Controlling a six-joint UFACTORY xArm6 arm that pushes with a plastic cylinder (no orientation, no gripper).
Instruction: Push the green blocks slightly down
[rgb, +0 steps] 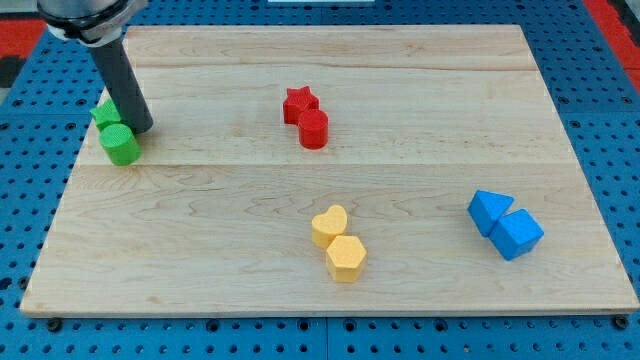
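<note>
Just to the view's left of my tip (141, 128), touching it or nearly so, I'm watching the two green blocks: a green cylinder (121, 144) slightly below, a green star (106, 112) slightly above and partly hidden behind the rod. My end effector is a bare rod, nothing to open or clamp. The pair's axis is running top to bottom on the table (420, 100), so I'm judging my tip needs to get above them. No containers are showing anywhere.
</note>
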